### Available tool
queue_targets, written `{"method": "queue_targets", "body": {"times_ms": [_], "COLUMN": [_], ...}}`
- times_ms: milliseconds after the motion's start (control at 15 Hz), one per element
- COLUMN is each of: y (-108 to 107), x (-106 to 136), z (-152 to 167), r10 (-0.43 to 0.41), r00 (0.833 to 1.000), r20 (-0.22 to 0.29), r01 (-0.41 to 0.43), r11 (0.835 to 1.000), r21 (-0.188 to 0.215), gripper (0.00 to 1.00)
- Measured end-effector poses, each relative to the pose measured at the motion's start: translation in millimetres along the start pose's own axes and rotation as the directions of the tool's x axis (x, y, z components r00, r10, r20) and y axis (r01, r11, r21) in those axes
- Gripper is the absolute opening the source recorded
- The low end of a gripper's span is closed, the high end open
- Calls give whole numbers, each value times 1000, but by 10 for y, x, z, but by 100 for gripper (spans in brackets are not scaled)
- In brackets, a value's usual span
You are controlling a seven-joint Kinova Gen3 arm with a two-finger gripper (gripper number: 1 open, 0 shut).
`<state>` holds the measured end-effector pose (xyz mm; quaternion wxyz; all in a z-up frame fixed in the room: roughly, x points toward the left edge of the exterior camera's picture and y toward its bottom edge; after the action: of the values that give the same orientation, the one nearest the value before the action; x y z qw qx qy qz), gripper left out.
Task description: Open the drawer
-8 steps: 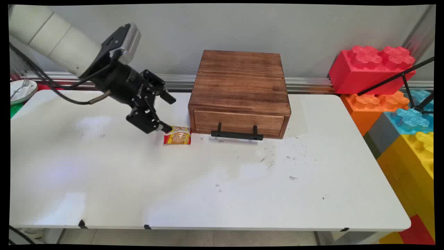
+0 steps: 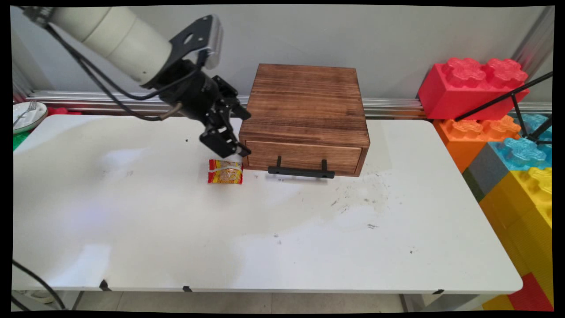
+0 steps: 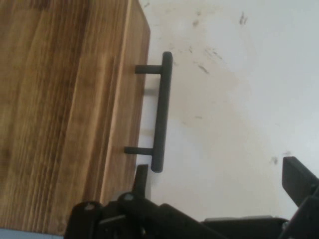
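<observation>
My black gripper [image 2: 245, 134] hangs open at the front left corner of a wooden drawer box [image 2: 304, 110], with nothing between its fingers. The drawer is shut, and its black bar handle [image 2: 301, 171] runs along the front. A red and yellow snack packet [image 2: 225, 171] lies flat on the white table [image 2: 176, 229], just below and left of the gripper. In the hand view the box [image 3: 60, 114] fills the left side and the handle [image 3: 162, 109] stands just ahead of the gripper [image 3: 219, 172]; one finger [image 3: 141, 178] is close to the handle's near end.
Big toy bricks [image 2: 472, 86] in red, orange, blue and yellow are stacked past the table's right edge, crossed by a black tripod rod [image 2: 507, 99]. A plate with a fork [image 2: 26, 115] sits at the far left. A metal rail [image 2: 397, 106] runs along the wall.
The gripper has moved right and slightly up, from beside the snack packet to the box's front left corner. The packet has not moved.
</observation>
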<state>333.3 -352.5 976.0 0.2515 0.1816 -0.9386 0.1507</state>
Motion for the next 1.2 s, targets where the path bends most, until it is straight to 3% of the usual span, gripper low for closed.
{"method": "queue_targets", "body": {"times_ms": [733, 1200], "y": [-39, -84], "x": [528, 763], "z": [409, 823], "r10": [6, -15], "r00": [997, 992], "r20": [81, 123], "r01": [-11, 7], "r11": [998, 998], "r21": [61, 68], "gripper": [100, 100]}}
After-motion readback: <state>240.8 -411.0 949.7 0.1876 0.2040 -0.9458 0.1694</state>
